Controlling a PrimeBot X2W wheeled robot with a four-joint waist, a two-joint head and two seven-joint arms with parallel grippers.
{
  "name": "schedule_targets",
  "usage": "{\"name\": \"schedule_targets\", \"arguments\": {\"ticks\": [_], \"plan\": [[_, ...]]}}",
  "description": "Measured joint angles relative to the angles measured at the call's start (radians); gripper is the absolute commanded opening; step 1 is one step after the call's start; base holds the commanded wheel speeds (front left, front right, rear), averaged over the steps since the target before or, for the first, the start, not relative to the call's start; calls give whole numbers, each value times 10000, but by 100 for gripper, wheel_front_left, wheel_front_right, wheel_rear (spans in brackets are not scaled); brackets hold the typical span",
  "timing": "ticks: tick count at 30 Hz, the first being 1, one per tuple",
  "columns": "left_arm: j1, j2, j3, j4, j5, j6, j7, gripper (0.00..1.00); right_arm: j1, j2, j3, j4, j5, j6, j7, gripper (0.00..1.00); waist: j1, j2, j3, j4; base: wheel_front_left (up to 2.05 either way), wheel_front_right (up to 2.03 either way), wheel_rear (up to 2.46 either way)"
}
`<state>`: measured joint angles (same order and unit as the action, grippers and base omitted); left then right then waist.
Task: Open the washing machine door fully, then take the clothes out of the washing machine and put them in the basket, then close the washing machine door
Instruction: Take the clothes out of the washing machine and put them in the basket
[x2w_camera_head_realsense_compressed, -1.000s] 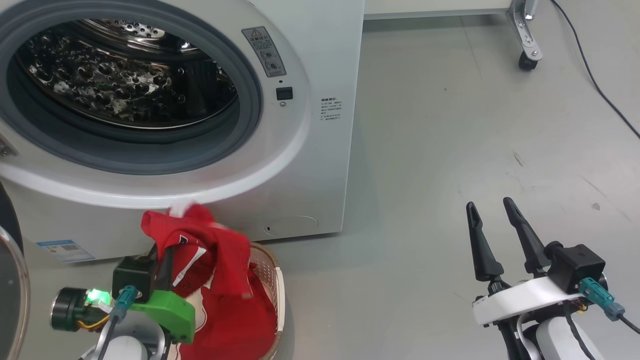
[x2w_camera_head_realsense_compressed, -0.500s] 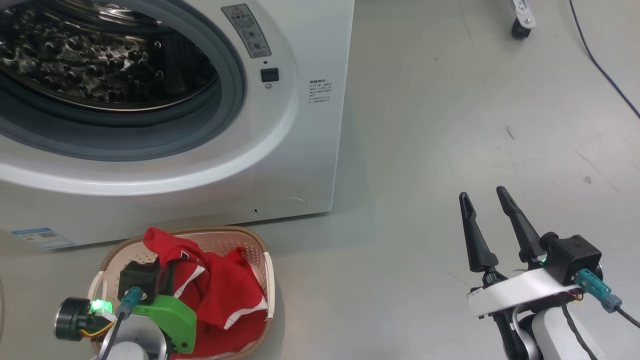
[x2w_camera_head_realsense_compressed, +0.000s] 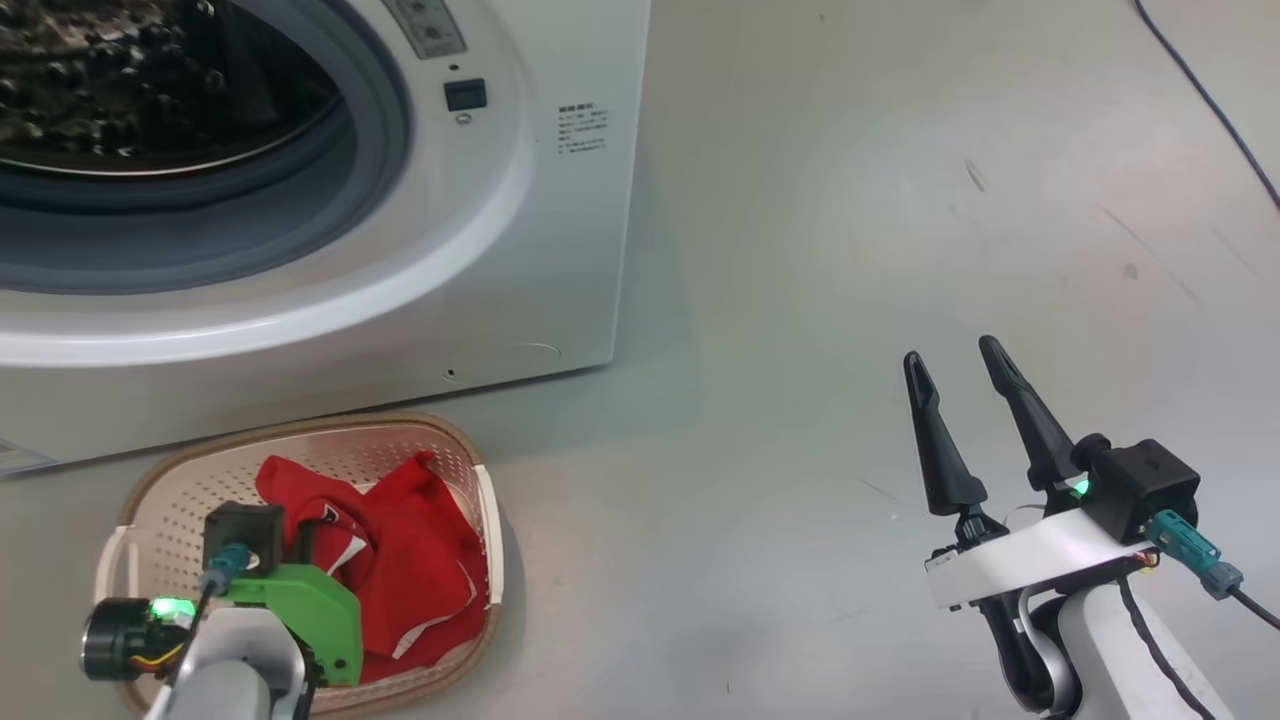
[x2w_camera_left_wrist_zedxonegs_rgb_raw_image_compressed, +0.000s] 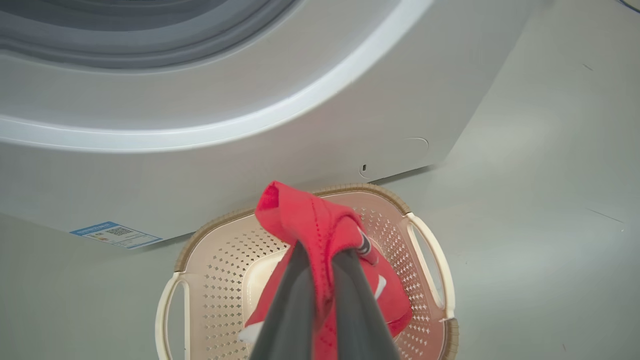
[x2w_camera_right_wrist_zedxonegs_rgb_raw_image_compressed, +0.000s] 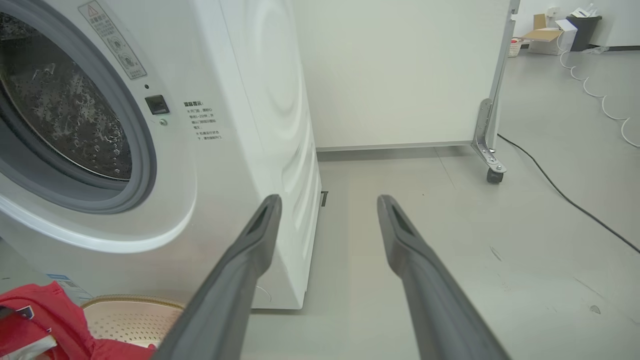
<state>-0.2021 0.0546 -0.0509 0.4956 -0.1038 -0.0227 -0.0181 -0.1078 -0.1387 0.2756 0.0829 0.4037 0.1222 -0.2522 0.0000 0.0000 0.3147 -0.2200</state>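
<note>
The washing machine (x2w_camera_head_realsense_compressed: 540, 250) fills the upper left of the head view, its steel drum (x2w_camera_head_realsense_compressed: 120, 90) showing through the open mouth; its door is out of view. On the floor in front stands the cream basket (x2w_camera_head_realsense_compressed: 330, 425) with red clothes (x2w_camera_head_realsense_compressed: 420, 560) in it. My left gripper (x2w_camera_left_wrist_zedxonegs_rgb_raw_image_compressed: 324, 250) hangs over the basket (x2w_camera_left_wrist_zedxonegs_rgb_raw_image_compressed: 220, 270), shut on a fold of red clothes (x2w_camera_left_wrist_zedxonegs_rgb_raw_image_compressed: 300, 215) that trails down into it. My right gripper (x2w_camera_head_realsense_compressed: 950, 352) is open and holds nothing, above bare floor to the right of the machine (x2w_camera_right_wrist_zedxonegs_rgb_raw_image_compressed: 260, 100). The right wrist view catches the basket (x2w_camera_right_wrist_zedxonegs_rgb_raw_image_compressed: 130, 315) and clothes (x2w_camera_right_wrist_zedxonegs_rgb_raw_image_compressed: 55, 320) at lower left.
A black cable (x2w_camera_head_realsense_compressed: 1200, 90) runs across the floor at the far right. Behind the machine stands a white panel on a caster wheel (x2w_camera_right_wrist_zedxonegs_rgb_raw_image_compressed: 492, 175). A blue label (x2w_camera_left_wrist_zedxonegs_rgb_raw_image_compressed: 116, 234) sits low on the machine's front. Grey floor lies to the right of the basket.
The head camera has tilted down, so the machine has shifted up and left. My left gripper has lowered the red garment from above the basket down into it. The right gripper stays open.
</note>
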Motion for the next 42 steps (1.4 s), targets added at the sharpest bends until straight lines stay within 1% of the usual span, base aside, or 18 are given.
{"name": "schedule_targets", "arguments": {"ticks": [3,7,11,18,25,34,35,36,38,42], "plan": [[-258,-33,454,431,-562,23,190,0,-118,-25,0,-38,2,0,0,100,0,0,269,-195,0,0,0],[-549,19,704,966,-644,130,362,0,-233,-33,8,-75,17,0,0,100,0,0,637,-459,0,0,0],[-1049,25,1158,1315,-1020,376,454,0,-373,-52,-48,-173,38,0,0,100,0,0,1013,-703,0,0,0],[-1635,299,1327,1962,-1064,541,581,0,-576,-46,-157,-299,96,0,0,100,0,0,1603,-971,0,0,0],[-1794,577,1507,3060,-1060,754,671,0,-804,-8,-207,-316,105,0,0,100,0,0,2119,-1155,0,0,0],[-1867,575,1544,3847,-1058,813,558,0,-905,-13,-276,-301,105,0,0,100,0,0,2228,-1146,0,0,0],[-1917,575,1534,3906,-1057,878,527,13,-907,-12,-274,-297,104,0,0,100,0,0,2226,-1136,0,0,0],[-1972,577,1521,3973,-1041,880,481,38,-910,-13,-274,-290,104,0,0,100,0,0,2224,-1125,0,0,0],[-2061,579,1503,4080,-955,899,430,100,-927,-12,-272,-274,104,0,0,100,0,0,2213,-1104,0,0,0],[-2141,581,1563,4416,-955,1003,347,100,-967,-8,-265,-247,102,0,0,100,0,0,2169,-1069,0,0,0]]}}
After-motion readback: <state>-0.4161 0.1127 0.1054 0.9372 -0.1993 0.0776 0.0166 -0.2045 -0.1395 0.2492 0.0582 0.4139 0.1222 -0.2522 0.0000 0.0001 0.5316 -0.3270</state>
